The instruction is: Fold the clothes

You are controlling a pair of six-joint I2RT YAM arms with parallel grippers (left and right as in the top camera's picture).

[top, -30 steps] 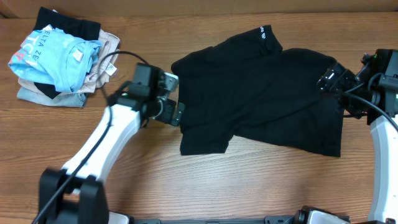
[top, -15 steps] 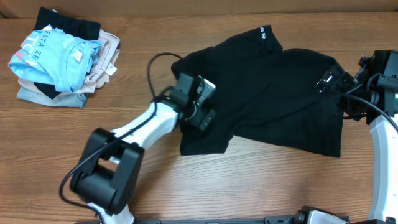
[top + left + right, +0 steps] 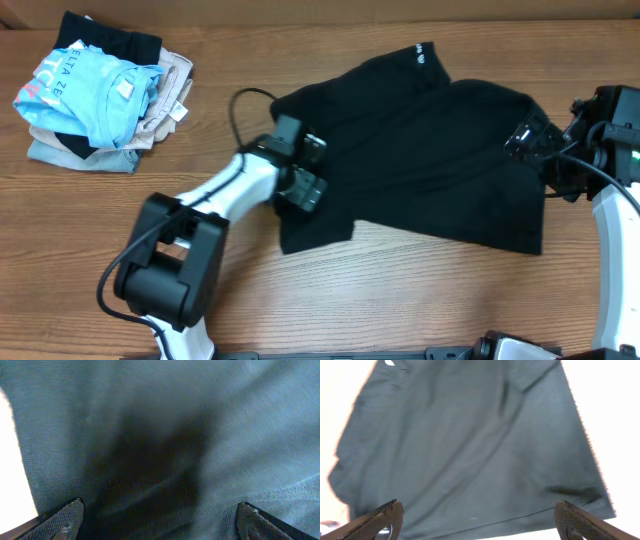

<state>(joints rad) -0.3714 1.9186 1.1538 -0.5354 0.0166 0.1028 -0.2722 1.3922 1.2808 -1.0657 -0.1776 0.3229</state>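
As black shirt (image 3: 430,150) lies spread, white logo (image 3: 424,50) seemingly illegible, left fingers (image 3: 67,515), right fingers (image 3: 385,515) splayed.

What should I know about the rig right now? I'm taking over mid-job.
Left gripper: open, low over the black shirt near its left edge.
Right gripper: open, at the shirt's right edge.
The shirt lies spread but rumpled on the table, with its logo at the far edge.
Done: no neat fold yet.
Left: grasp it, flatten it, fold it.
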